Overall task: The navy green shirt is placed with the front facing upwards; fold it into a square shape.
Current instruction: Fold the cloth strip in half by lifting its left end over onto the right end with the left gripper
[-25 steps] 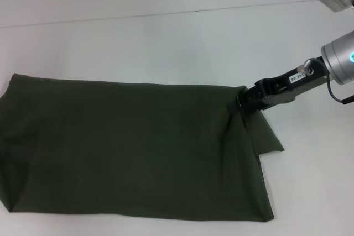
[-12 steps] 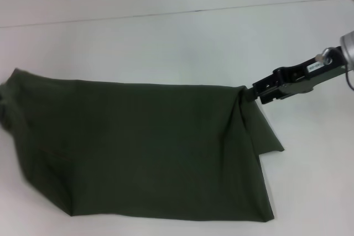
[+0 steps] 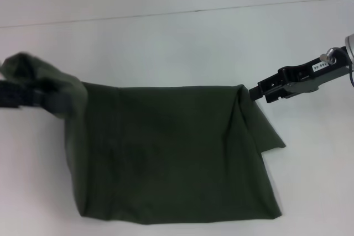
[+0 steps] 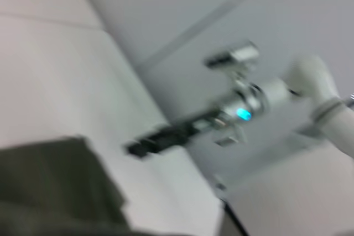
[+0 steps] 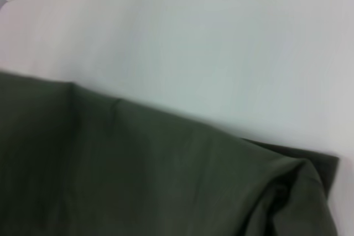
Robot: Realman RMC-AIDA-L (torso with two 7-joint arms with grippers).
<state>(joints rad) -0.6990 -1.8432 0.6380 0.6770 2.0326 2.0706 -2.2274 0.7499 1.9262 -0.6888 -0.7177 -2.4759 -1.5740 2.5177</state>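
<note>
From the head camera, the navy green shirt lies on the white table, plain green side up, with a sleeve poking out at its right edge. The right gripper reaches in low from the right, arm nearly level, its black tip touching the shirt's far right corner; I cannot tell whether its jaws are apart or pinched. At the left, the left gripper holds a bunched, lifted corner of cloth above the table, jaws clamped on it.

The left wrist camera shows a green fold of shirt close by, and the other arm's gripper well off across the table.

The right wrist camera shows only the shirt, its far edge against the table, the cloth puckered at its corner.
</note>
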